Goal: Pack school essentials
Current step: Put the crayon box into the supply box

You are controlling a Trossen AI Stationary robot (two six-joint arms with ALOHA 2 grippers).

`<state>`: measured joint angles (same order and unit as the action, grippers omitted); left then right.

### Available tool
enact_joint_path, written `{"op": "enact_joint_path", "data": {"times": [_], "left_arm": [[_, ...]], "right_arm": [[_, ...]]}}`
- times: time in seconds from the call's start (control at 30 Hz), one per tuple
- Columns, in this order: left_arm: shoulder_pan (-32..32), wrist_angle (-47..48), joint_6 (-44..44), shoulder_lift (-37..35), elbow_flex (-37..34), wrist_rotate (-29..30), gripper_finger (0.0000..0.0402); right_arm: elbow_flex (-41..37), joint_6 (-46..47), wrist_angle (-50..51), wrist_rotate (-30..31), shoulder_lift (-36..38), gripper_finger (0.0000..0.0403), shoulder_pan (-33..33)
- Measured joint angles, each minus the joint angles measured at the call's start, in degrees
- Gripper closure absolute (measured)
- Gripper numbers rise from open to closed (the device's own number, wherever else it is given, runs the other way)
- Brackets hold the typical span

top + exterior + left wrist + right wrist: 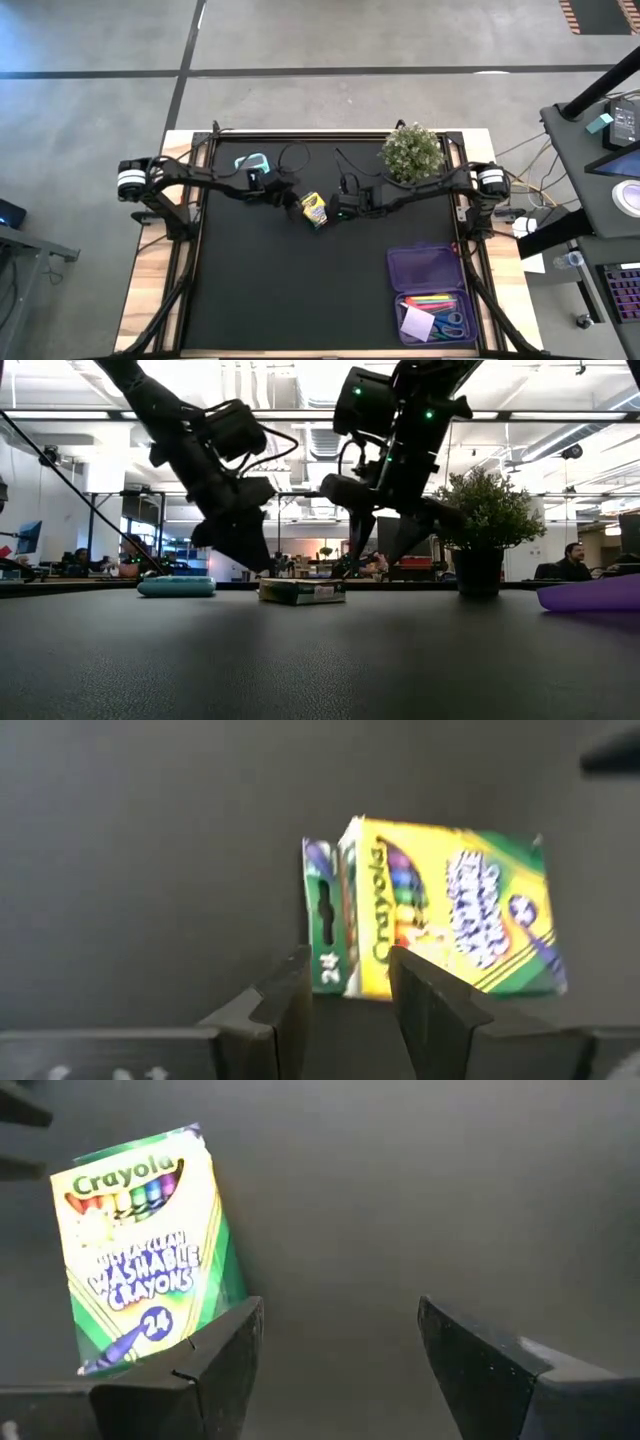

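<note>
The yellow crayon box lies flat on the black mat, mid-table toward the far edge, also seen in the low view. My left gripper is open by a narrow gap and hovers at the box's green end. My right gripper is wide open on the box's other side, with the box beside one finger. Pens, blue-handled scissors and a white note pad lie in the open purple case. My left gripper comes slanting down from the table's left, its fingertips on either side of a corner of the box's green end. I cannot tell whether they touch it. The box lies flat on the mat.
A potted plant stands at the far right, close behind my right arm. A teal object lies near the far edge behind my left arm. The purple case sits at the near right corner. Bare mat spreads across the near middle and left.
</note>
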<state>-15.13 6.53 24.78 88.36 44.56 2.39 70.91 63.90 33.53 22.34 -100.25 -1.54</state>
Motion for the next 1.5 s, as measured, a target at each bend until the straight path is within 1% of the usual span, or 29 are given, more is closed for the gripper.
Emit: {"op": "enact_joint_path", "data": {"times": [0.13, 0.23, 0.3, 0.47, 0.63, 0.8, 0.9, 1.17, 1.3, 1.43, 1.5], "left_arm": [[0.64, -1.79, -5.81, -0.15, -1.58, 0.12, 0.0283], [0.85, -7.67, -8.69, -0.15, -4.06, 0.18, 0.0283], [0.85, -9.74, -9.24, -0.19, -5.31, 0.5, 0.0283], [0.89, -11.55, -9.85, -0.37, -8.52, 2.27, 0.0283], [0.94, -13.29, -11.59, -0.48, -10.94, 2.03, 0.0283], [0.89, -12.05, -11.74, -0.3, -12.22, 2.66, 0.0283], [0.89, -12.5, -11.76, -0.26, -12.31, 2.73, 0.0283], [0.98, -13.3, -11.65, -0.27, -11.8, 2.39, 0.0283], [1.0, -13.6, -11.61, -0.32, -11.59, 1.88, 0.0283], [1.01, -14.68, -11.5, -0.33, -11.59, -0.65, 0.0283], [1.11, -15.49, -11.48, -0.33, -11.59, -0.98, 0.0283]], "right_arm": [[0.0, -0.24, -0.33, 0.19, 0.04, 0.0147, -0.31], [0.0, -0.87, -1.58, 0.18, 0.07, 0.0147, -0.62], [0.0, -0.92, -2.27, 0.18, 0.07, 0.0147, -0.76], [0.0, -1.12, -3.33, 0.2, 0.11, 0.0147, -0.94], [0.0, -1.68, -6.11, 0.14, 0.15, 0.0147, -0.94], [0.0, -2.78, -11.42, -0.31, 0.15, 0.0147, -1.1], [0.0, -4.17, -15.58, -3.05, 0.11, 0.0147, -1.39], [0.0, -4.26, -25.72, -14.31, -3.12, 0.0147, -1.84], [0.07, -2.13, -26.72, -14.86, -4.05, 0.0147, -1.74], [0.09, -1.92, -29.27, -14.83, -4.11, 0.0147, -1.83], [0.62, -1.92, -29.54, -14.86, -4.11, 0.0146, -1.77]]}}
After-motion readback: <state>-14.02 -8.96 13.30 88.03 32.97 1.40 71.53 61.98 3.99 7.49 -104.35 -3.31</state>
